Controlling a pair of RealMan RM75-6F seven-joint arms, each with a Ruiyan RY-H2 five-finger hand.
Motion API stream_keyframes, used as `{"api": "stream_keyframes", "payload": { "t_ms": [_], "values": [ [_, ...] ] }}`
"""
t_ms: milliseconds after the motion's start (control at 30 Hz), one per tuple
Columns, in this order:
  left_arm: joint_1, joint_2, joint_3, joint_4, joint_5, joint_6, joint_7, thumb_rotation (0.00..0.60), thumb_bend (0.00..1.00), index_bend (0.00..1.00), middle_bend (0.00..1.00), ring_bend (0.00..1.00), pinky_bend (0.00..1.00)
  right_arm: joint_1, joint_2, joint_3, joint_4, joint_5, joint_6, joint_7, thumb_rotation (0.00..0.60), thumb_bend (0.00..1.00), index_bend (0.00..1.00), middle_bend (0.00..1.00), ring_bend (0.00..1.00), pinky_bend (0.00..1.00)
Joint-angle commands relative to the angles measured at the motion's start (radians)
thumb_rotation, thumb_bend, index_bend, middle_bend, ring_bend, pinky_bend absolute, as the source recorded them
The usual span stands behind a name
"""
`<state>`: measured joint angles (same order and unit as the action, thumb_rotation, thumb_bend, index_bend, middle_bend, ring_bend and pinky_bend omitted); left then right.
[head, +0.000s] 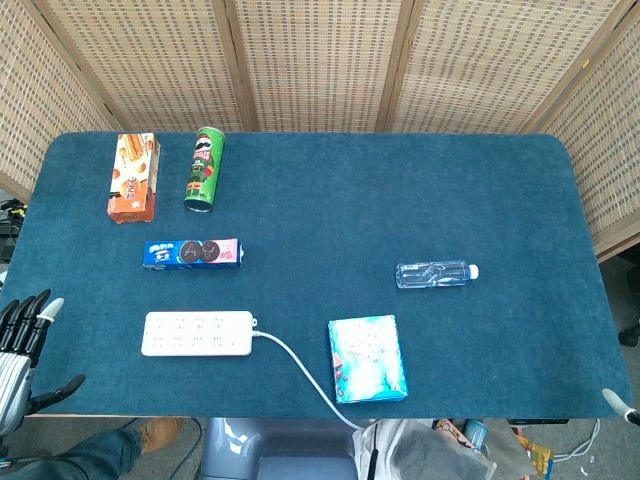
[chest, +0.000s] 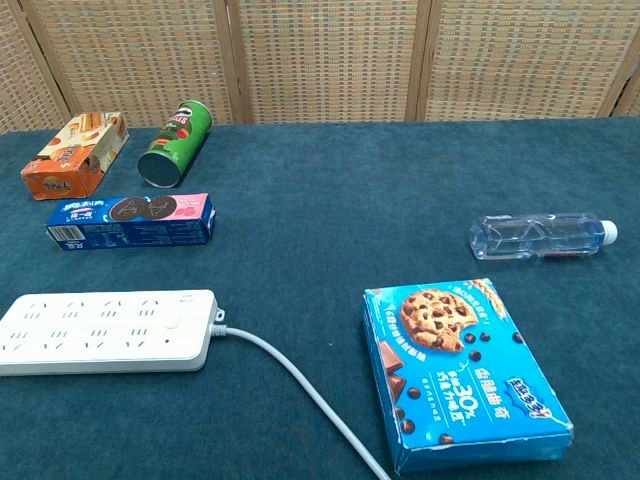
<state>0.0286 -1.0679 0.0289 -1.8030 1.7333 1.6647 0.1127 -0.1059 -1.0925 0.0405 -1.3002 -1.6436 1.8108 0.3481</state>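
Observation:
My left hand hangs just off the table's near left corner with its fingers spread and nothing in them; the white power strip is the nearest thing to it. At the near right corner only a dark fingertip with a pale end shows, presumably my right hand, and its pose is hidden. Neither hand appears in the chest view. A clear water bottle lies on its side at mid right. A blue cookie box lies flat near the front edge.
On the blue cloth table lie an orange snack box, a green chips can on its side and a blue biscuit box. The strip's cable runs off the front edge. Wicker screens stand behind.

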Motion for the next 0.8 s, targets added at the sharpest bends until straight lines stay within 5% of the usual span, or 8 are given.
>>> {"api": "stream_keyframes", "payload": {
  "t_ms": [33, 300, 333, 400, 467, 567, 667, 800],
  "values": [
    [0.000, 0.000, 0.001, 0.000, 0.000, -0.001, 0.001, 0.600, 0.00, 0.00, 0.00, 0.00, 0.00, 0.000, 0.000, 0.000, -0.001, 0.001, -0.001, 0.000, 0.600, 0.00, 0.00, 0.00, 0.00, 0.00],
    [-0.013, 0.001, 0.012, 0.011, 0.018, -0.030, 0.002, 0.600, 0.00, 0.00, 0.00, 0.00, 0.00, -0.001, 0.003, -0.002, -0.002, -0.001, 0.000, 0.007, 0.600, 0.00, 0.00, 0.00, 0.00, 0.00],
    [-0.019, 0.000, 0.015, 0.014, 0.021, -0.044, 0.006, 0.600, 0.00, 0.00, 0.10, 0.06, 0.04, -0.001, 0.004, -0.001, -0.003, 0.000, 0.001, 0.009, 0.600, 0.00, 0.00, 0.00, 0.00, 0.00],
    [-0.030, -0.011, 0.009, 0.014, 0.018, -0.060, 0.012, 0.600, 0.03, 0.00, 0.46, 0.38, 0.33, -0.002, 0.004, -0.001, -0.004, 0.001, 0.001, 0.011, 0.600, 0.00, 0.00, 0.00, 0.00, 0.00],
    [-0.084, -0.076, -0.003, 0.028, 0.001, -0.147, -0.021, 0.600, 0.32, 0.00, 0.85, 0.82, 0.78, -0.001, 0.007, -0.002, -0.005, 0.001, -0.003, 0.016, 0.600, 0.00, 0.00, 0.00, 0.00, 0.00],
    [-0.146, -0.173, -0.017, 0.077, -0.046, -0.264, -0.032, 0.600, 0.85, 0.00, 0.99, 0.99, 0.99, 0.000, 0.009, -0.003, -0.002, 0.001, -0.005, 0.026, 0.600, 0.00, 0.00, 0.00, 0.00, 0.00],
    [-0.191, -0.218, -0.009, 0.069, -0.094, -0.372, -0.058, 0.600, 1.00, 0.02, 1.00, 1.00, 1.00, 0.001, 0.009, -0.003, 0.000, 0.000, -0.007, 0.032, 0.600, 0.00, 0.00, 0.00, 0.00, 0.00],
    [-0.237, -0.279, -0.040, 0.040, -0.191, -0.465, 0.027, 0.600, 1.00, 0.13, 1.00, 1.00, 1.00, 0.005, 0.010, -0.004, 0.001, 0.002, -0.016, 0.038, 0.600, 0.00, 0.00, 0.00, 0.00, 0.00]
  ]
}}
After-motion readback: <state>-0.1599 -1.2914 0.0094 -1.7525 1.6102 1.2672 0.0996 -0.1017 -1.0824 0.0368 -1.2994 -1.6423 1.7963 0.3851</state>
